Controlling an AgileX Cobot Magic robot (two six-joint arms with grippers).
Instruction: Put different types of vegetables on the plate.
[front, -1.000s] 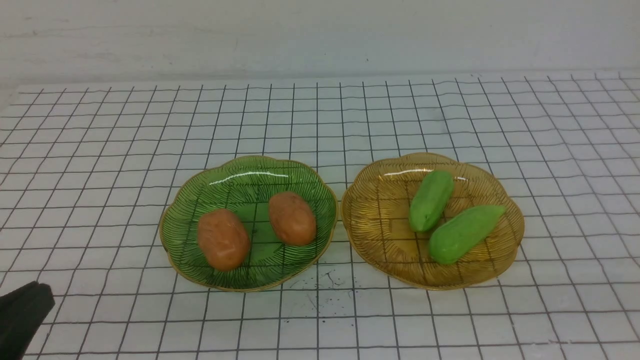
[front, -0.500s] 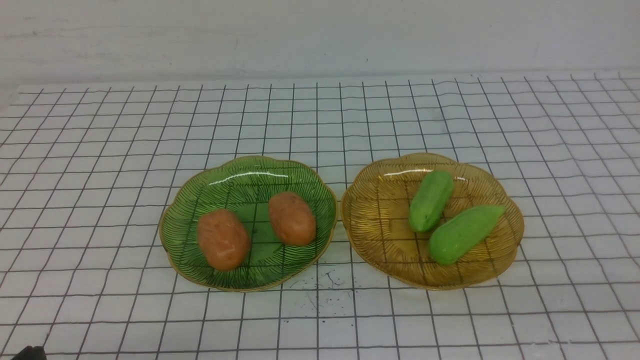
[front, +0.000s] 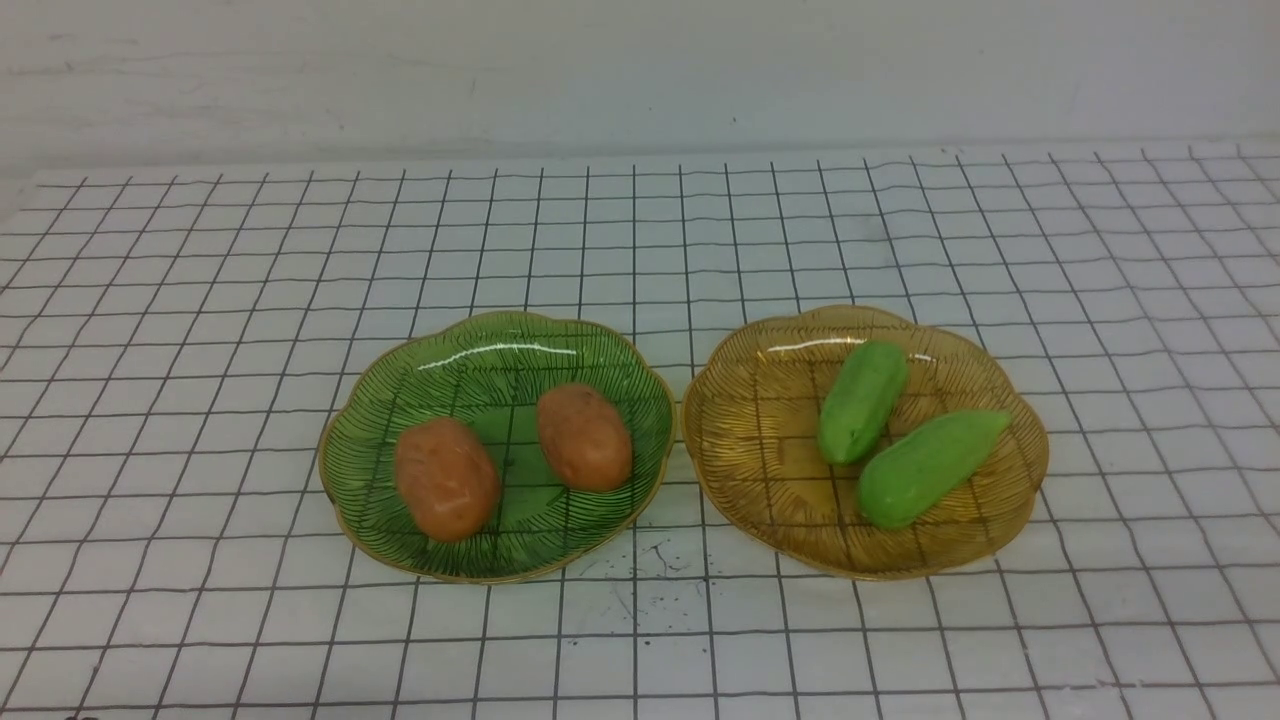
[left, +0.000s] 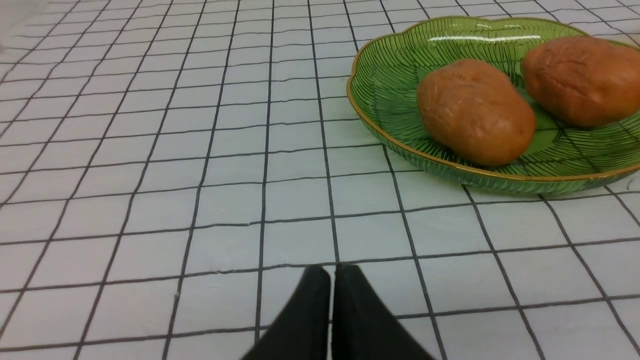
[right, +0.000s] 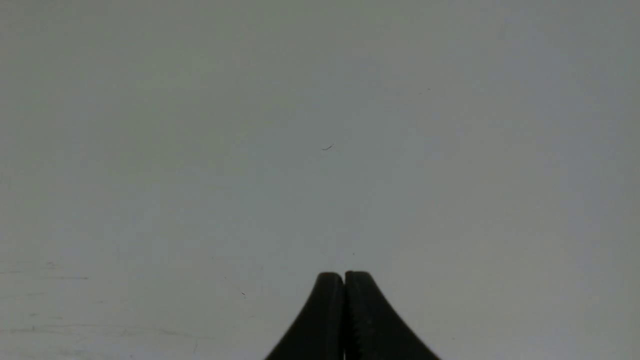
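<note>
Sorted by kind: potatoes (front: 447, 478) share the green plate (front: 497, 343), cucumbers (front: 862, 399) the amber plate (front: 760, 420); left claw (left: 331, 272) and right claw (right: 344, 276) closed, empty.

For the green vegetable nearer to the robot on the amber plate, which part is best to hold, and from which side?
Grip the nearer green vegetable across its thick middle, coming from above. It lies flat and slanted on the amber plate, one end tapered, and the other green piece sits close by its blunt end, so a side approach seems crowded.
</note>
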